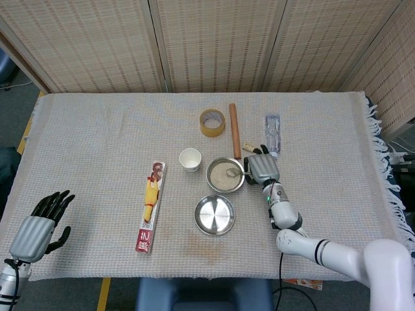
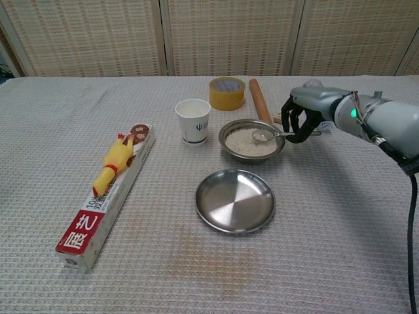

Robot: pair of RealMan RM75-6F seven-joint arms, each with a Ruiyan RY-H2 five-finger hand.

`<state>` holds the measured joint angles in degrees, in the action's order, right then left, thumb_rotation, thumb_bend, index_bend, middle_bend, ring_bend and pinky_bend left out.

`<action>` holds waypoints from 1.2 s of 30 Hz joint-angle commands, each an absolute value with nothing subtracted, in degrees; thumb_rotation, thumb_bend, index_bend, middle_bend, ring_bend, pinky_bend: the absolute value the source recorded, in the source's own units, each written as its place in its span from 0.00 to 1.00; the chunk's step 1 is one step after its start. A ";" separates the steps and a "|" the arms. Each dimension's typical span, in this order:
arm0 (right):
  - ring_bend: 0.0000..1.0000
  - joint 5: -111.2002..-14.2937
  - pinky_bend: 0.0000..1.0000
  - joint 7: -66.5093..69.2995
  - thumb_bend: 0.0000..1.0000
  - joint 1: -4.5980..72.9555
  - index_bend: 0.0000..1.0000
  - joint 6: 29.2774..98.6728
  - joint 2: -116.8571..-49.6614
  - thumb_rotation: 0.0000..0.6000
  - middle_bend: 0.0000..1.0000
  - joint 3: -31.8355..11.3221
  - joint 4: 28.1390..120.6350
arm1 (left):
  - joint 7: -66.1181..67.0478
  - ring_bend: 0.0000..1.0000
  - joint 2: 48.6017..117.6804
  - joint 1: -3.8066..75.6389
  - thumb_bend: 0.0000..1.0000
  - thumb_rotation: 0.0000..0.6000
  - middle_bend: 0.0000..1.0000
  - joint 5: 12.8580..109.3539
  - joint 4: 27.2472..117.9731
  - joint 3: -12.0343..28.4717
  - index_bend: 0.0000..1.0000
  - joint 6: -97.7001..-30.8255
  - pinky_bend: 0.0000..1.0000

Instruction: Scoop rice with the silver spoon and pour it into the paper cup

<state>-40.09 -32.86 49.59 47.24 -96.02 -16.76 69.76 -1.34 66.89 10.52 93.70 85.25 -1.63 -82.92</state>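
Note:
My right hand [image 2: 302,120] [image 1: 261,168] grips the handle of the silver spoon [image 2: 265,135] [image 1: 234,173], just right of the rice bowl [image 2: 251,141] [image 1: 224,175]. The spoon's head hovers over the bowl's right side with a little rice in it. The white paper cup [image 2: 193,121] [image 1: 190,159] stands upright just left of the bowl. My left hand [image 1: 40,225] lies open at the table's near left corner, holding nothing, seen only in the head view.
An empty steel plate [image 2: 236,200] lies in front of the bowl. A tape roll [image 2: 226,92] and a wooden rolling pin [image 2: 259,99] lie behind it, a water bottle [image 1: 272,135] further right. A yellow chicken toy [image 2: 110,188] lies on a long box to the left.

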 commanded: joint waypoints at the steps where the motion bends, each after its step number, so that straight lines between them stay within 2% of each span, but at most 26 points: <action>1: 0.13 -40.27 0.01 -32.06 0.34 49.70 0.96 47.59 -95.48 1.00 0.60 -16.77 70.41 | -1.38 0.00 66.88 10.48 0.47 1.00 0.00 93.72 85.23 -1.66 0.00 -82.97 0.11; 15: 0.13 -40.35 0.01 -30.10 0.34 50.36 0.96 49.59 -93.07 1.00 0.60 -17.63 74.68 | -1.28 0.00 66.71 10.48 0.47 1.00 0.00 93.70 85.57 -1.65 0.00 -82.91 0.11; 19: 0.13 -39.94 0.01 -29.50 0.34 51.68 0.96 50.02 -92.76 1.00 0.60 -19.02 76.64 | -1.56 0.00 66.51 10.40 0.47 1.00 0.00 93.73 85.60 -1.71 0.00 -83.01 0.11; 36: 0.13 -34.81 0.01 -31.46 0.34 59.79 0.96 50.12 -97.19 1.00 0.60 -22.08 73.47 | -2.33 0.00 66.01 10.05 0.47 1.00 0.00 93.79 85.64 -1.64 0.00 -83.73 0.11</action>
